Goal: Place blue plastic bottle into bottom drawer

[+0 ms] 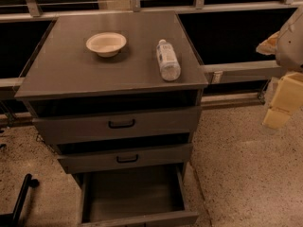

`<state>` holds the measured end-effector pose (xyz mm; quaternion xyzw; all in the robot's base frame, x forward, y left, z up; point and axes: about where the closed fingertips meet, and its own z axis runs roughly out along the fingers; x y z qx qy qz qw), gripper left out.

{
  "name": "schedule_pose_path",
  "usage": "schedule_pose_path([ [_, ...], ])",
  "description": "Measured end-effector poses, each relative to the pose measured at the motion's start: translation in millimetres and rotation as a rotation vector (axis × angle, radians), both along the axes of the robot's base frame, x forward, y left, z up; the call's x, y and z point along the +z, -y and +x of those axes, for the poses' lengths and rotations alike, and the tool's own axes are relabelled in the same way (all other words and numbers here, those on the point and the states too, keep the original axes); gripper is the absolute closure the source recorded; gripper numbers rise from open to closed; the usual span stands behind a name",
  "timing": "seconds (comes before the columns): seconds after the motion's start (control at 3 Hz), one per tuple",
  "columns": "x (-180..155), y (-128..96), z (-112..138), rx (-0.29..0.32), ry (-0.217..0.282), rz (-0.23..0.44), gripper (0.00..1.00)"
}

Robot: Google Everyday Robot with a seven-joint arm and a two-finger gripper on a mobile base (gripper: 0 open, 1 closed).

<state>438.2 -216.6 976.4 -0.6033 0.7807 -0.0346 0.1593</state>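
Note:
The blue plastic bottle [168, 60] lies on its side on the right part of the cabinet top, white cap pointing away from me. At the foot of the cabinet the bottom drawer [132, 193] is pulled out, and its dark inside holds nothing I can see. My gripper [282, 104] hangs at the right edge of the view, well to the right of the cabinet and higher than its top. It touches neither the bottle nor the drawer.
A shallow cream bowl [106, 44] sits on the cabinet top [71, 74], left of the bottle. Two drawers with black handles [121, 124] stand slightly open above the bottom one. Speckled floor [241, 174] spreads to the right. A black bar [21, 197] rises at lower left.

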Motion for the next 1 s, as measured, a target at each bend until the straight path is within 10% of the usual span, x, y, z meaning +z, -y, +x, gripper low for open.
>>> schedule_pose_path([
  [0.33, 0.5, -0.1, 0.3, -0.001, 0.002, 0.001, 0.0],
  [1.0, -0.9, -24.1, 78.1, -0.13, 0.14, 0.129, 0.0],
])
